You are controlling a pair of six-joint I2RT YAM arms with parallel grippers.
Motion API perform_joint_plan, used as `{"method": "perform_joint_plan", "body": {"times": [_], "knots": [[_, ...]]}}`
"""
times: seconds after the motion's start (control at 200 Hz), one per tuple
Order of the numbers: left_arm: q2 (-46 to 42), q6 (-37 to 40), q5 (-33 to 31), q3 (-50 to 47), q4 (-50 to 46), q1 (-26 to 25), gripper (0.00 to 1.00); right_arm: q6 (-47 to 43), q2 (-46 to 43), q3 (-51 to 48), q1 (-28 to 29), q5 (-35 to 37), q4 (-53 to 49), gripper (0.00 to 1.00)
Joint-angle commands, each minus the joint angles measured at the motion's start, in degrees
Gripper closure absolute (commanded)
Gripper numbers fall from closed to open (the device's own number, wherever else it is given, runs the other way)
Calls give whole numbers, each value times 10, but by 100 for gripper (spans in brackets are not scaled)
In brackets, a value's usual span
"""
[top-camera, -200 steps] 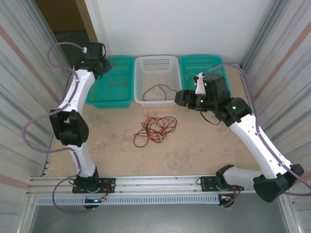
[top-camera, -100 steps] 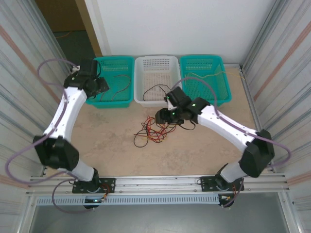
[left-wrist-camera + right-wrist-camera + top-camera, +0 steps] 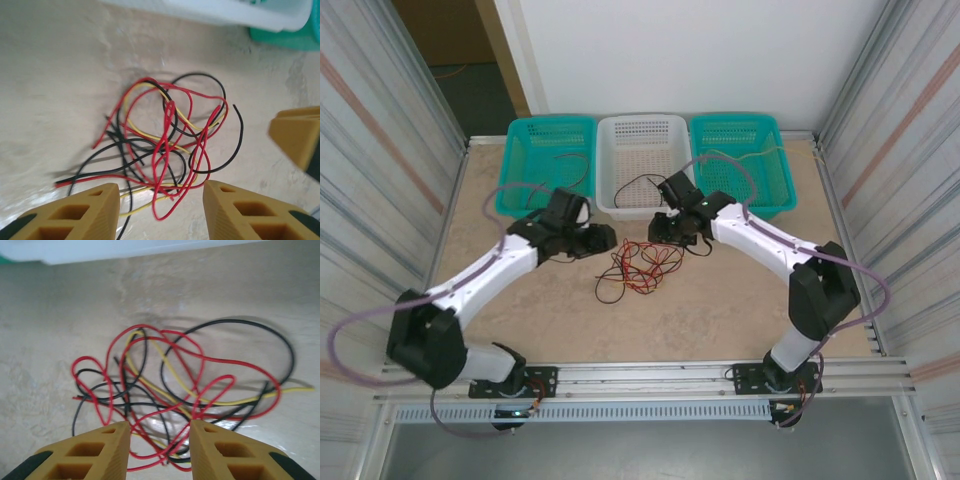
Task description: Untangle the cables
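The cables [image 3: 638,268] lie in a loose red, black and yellow tangle on the beige tabletop, in front of the white basket. My left gripper [image 3: 606,240] hovers low at the tangle's left edge. In the left wrist view it [image 3: 157,207] stands open, with a red loop [image 3: 165,200] lying on the table between its fingertips. My right gripper [image 3: 657,233] is over the tangle's upper right. In the right wrist view it [image 3: 160,442] is open, its fingers [image 3: 95,452] hovering above several strands of the cables [image 3: 175,390].
Three baskets line the back edge: a teal basket [image 3: 525,190] on the left, a white basket [image 3: 610,205] holding a black wire [image 3: 645,183], and a teal basket [image 3: 775,195] holding a yellow wire [image 3: 752,155]. Metal walls flank the table.
The left arm has swung down from the left teal basket to the tangle. The right arm has come from the baskets to the tangle's upper right, and its jaws have narrowed.
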Motion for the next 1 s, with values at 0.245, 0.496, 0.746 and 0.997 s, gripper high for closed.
{"method": "perform_joint_plan", "body": {"times": [0.245,0.496,0.746,0.997], "knots": [[82,-194,1,-6,51,-3,51,20,-95,-70,-2,3,-22,61],[95,-328,22,-82,158,16,53,9,-104,-55,-3,-1,-32,61],[126,-357,30,-76,202,9,59,6,-121,-55,0,-7,-33,61],[92,-319,12,-43,107,3,92,4,-140,-61,3,-8,-25,62]]}}
